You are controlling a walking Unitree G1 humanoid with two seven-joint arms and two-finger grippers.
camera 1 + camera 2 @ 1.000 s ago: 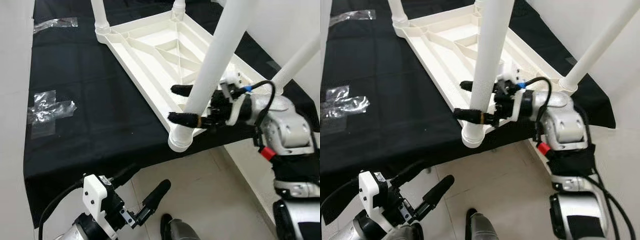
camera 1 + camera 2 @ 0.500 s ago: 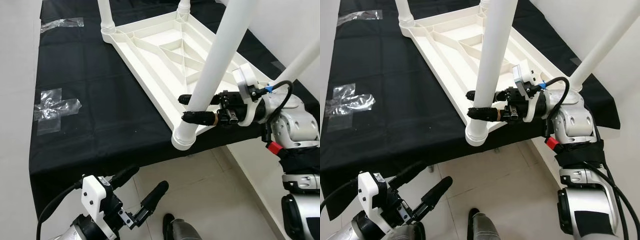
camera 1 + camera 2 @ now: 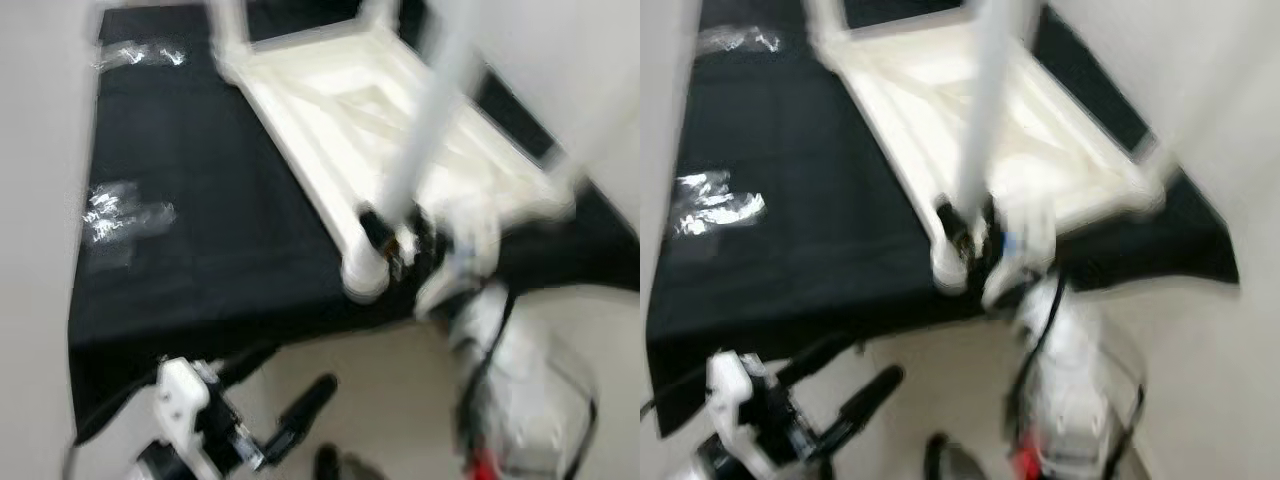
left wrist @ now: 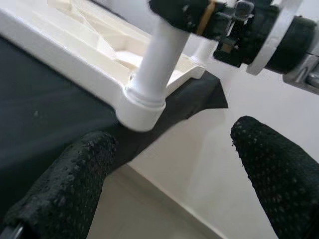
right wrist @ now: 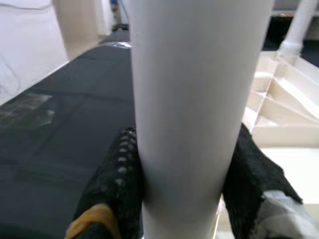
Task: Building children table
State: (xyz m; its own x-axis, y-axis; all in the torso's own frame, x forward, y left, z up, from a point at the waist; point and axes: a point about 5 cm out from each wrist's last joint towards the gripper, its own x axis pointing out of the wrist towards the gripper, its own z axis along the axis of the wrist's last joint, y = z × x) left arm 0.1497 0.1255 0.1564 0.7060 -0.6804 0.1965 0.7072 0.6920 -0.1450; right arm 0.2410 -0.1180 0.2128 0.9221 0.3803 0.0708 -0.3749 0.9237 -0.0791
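The white plastic children's table (image 3: 330,90) lies upside down on a black cloth (image 3: 200,230), its legs pointing up. My right gripper (image 3: 390,235) is shut on the near-corner leg (image 3: 420,130), just above the leg's socket (image 4: 141,107). In the right wrist view both black fingers (image 5: 119,174) press against the sides of the white leg (image 5: 189,99). My left gripper (image 3: 290,372) hangs open and holds nothing, at about table-top height in front of the cloth's edge. The head views are blurred.
Crumpled clear plastic pieces (image 3: 125,205) lie on the cloth at the left, with another (image 3: 140,55) further back. A white wall (image 3: 600,60) stands close on the right. Pale floor tiles (image 3: 380,400) lie below the cloth's front edge.
The head views have turned blurred and shifted, so the camera is moving. My right arm now hangs lower under its gripper, which stays shut on the leg. The left gripper is unchanged.
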